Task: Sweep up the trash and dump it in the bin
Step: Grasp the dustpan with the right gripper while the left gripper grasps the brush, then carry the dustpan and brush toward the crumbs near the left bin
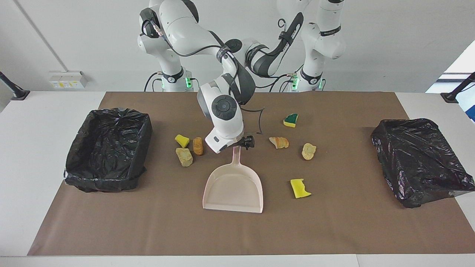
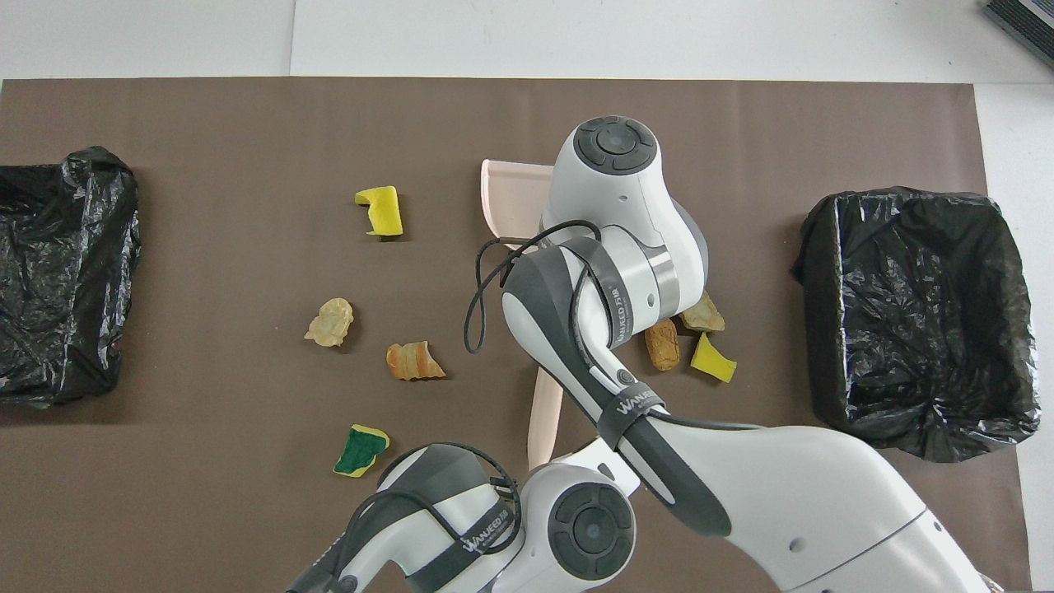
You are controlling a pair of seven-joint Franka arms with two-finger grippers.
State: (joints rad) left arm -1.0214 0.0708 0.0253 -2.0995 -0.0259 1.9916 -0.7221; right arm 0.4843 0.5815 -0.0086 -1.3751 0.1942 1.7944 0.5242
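**Facing view.** The white-and-grey jointed right arm (image 1: 185, 29) enters at 11 o'clock and stretches toward 5 o'clock to the table's middle. Its rounded white wrist housing (image 1: 224, 118) is tilted downward. The black two-finger right gripper (image 1: 246, 142) sits low at the wrist's 4 o'clock side. The white-and-grey jointed left arm (image 1: 276, 52) is moving, rising at 1 o'clock with its forearm folded toward 9 o'clock. The left gripper is hidden by the right arm.
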